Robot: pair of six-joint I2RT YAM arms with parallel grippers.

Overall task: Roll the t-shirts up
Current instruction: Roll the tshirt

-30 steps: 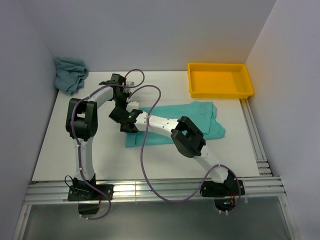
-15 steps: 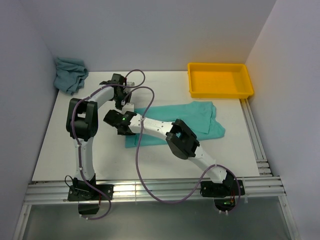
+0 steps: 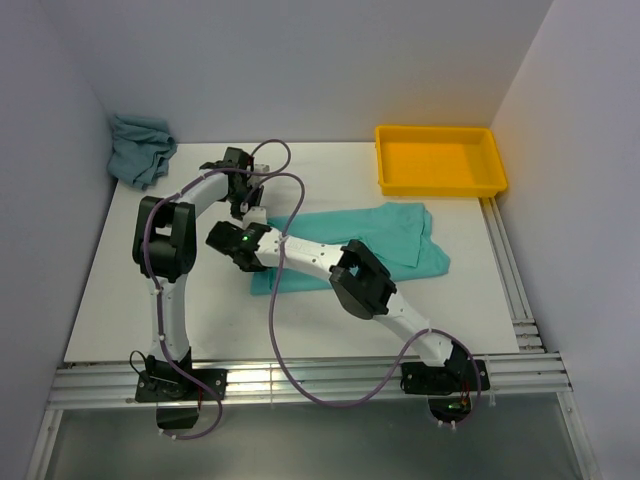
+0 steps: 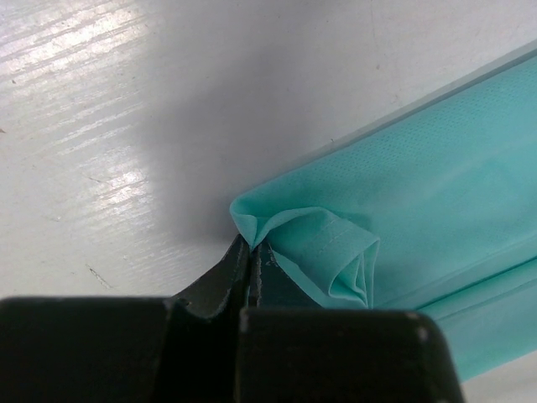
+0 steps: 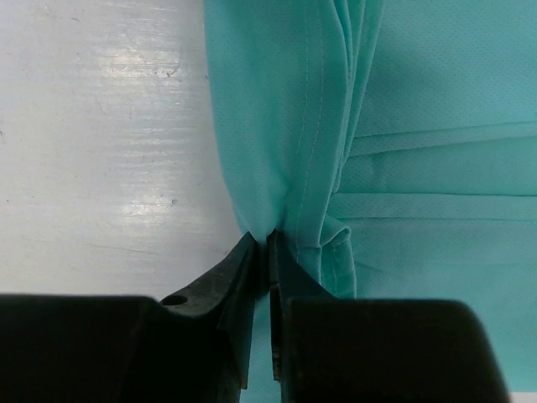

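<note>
A mint-turquoise t-shirt (image 3: 390,235) lies folded into a long strip across the middle of the table. Its left end is lifted and curled over. My left gripper (image 3: 254,214) is at the far corner of that end, shut on a pinch of the fabric (image 4: 252,227), with a small curl of hem (image 4: 336,260) beside the jaws. My right gripper (image 3: 250,260) is partway along the same end, its jaws closed on the shirt's edge (image 5: 268,222). A second, grey-teal t-shirt (image 3: 140,148) lies crumpled at the back left corner.
A yellow tray (image 3: 440,160) stands at the back right. White walls close off the left, back and right. Metal rails (image 3: 300,378) run along the near edge, by the arm bases.
My right arm has stayed at the shirt's left end, and its jaws have shut on the fabric there. The left gripper has held still.
</note>
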